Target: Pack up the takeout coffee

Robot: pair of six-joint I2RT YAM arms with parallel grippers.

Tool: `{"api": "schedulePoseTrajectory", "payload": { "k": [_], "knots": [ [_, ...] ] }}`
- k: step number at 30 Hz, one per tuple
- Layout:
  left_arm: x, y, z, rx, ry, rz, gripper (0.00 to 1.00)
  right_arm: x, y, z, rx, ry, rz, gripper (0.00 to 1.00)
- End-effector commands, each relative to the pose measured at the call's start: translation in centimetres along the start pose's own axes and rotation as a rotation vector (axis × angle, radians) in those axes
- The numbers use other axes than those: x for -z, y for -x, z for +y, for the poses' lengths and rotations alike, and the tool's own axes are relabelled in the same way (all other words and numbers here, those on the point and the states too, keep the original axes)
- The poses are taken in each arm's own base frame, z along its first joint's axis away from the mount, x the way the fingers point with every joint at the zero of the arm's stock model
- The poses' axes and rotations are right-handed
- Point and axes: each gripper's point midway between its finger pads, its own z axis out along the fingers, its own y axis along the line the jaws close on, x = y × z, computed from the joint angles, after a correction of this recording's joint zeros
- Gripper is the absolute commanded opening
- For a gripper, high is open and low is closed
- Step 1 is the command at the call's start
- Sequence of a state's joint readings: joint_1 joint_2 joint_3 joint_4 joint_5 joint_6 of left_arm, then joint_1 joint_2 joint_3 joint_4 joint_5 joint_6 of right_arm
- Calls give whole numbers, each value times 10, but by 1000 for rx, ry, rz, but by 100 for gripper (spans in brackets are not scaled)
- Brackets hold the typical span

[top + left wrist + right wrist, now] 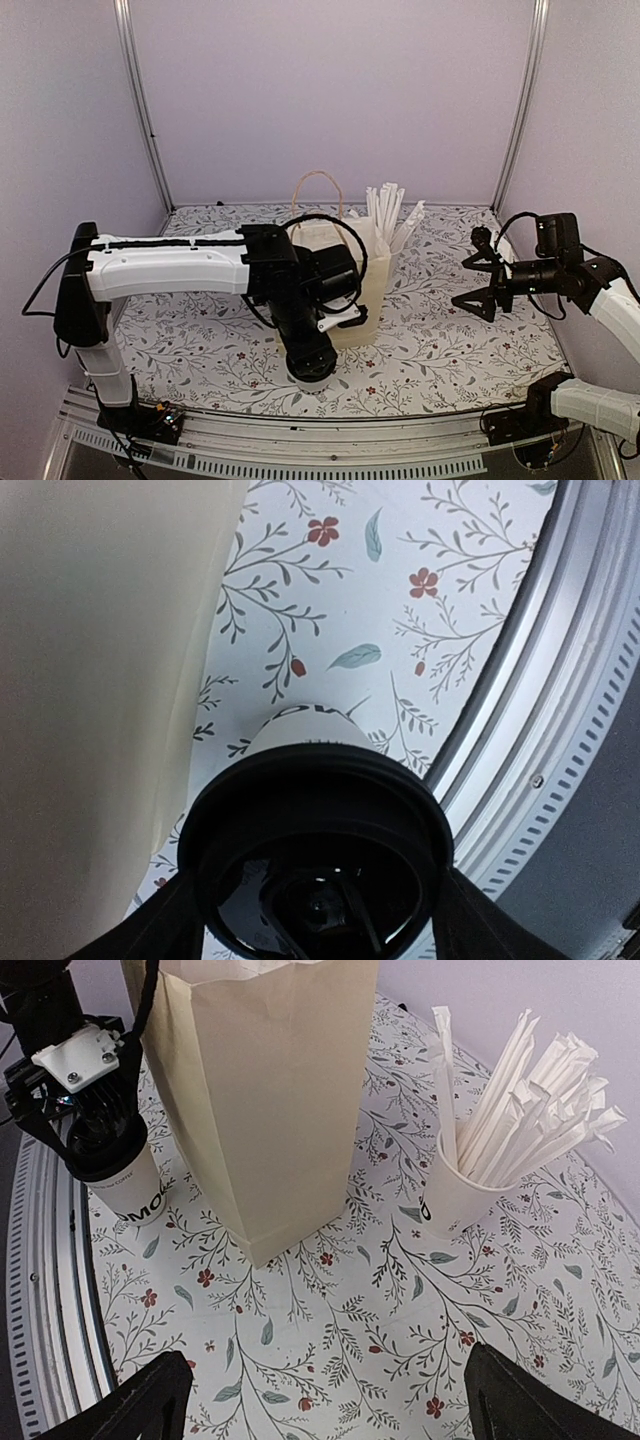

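The takeout coffee [128, 1188], a white paper cup with dark lettering and a black lid [315, 810], stands on the flowered table right beside the front left of the tan paper bag [270, 1100]. My left gripper [95, 1132] reaches down over it. Its two fingers [165, 920] lie against opposite sides of the lid. In the top view the left arm hides part of the cup. My right gripper [468, 280] hangs open at the right, apart from everything, with only bare table between its fingers [150, 1400].
A white cup full of wrapped straws [470, 1195] stands to the right of and behind the bag [375, 290]. The bag is upright with its mouth open and handles [317, 190] up. A metal rail [540, 730] runs along the table's front edge close to the coffee.
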State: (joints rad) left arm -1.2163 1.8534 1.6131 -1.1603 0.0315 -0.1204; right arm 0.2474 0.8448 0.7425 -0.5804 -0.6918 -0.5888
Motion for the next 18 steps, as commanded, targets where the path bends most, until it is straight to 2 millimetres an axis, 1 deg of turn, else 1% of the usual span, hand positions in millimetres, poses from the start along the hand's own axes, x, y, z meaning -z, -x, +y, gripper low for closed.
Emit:
{"api": "schedulePoseTrajectory", "payload": {
  "k": [1, 7, 11, 14, 16, 18],
  "knots": [
    [-6, -3, -15, -48, 20, 9, 78, -1, -3, 2, -5, 17, 1, 99],
    [-11, -8, -13, -61, 66, 32, 82, -1, -3, 3, -4, 19, 0, 99],
    [-10, -9, -13, -64, 74, 33, 83, -2, -4, 3, -5, 22, 1, 99],
    [-9, -8, -11, -64, 85, 29, 81, -2, -4, 3, -4, 22, 1, 99],
    [-7, -7, -12, -67, 85, 25, 76, -2, -4, 3, -5, 21, 2, 99],
    [0, -3, -15, -66, 74, 4, 71, -2, -4, 3, -7, 22, 3, 99]
  ]
}}
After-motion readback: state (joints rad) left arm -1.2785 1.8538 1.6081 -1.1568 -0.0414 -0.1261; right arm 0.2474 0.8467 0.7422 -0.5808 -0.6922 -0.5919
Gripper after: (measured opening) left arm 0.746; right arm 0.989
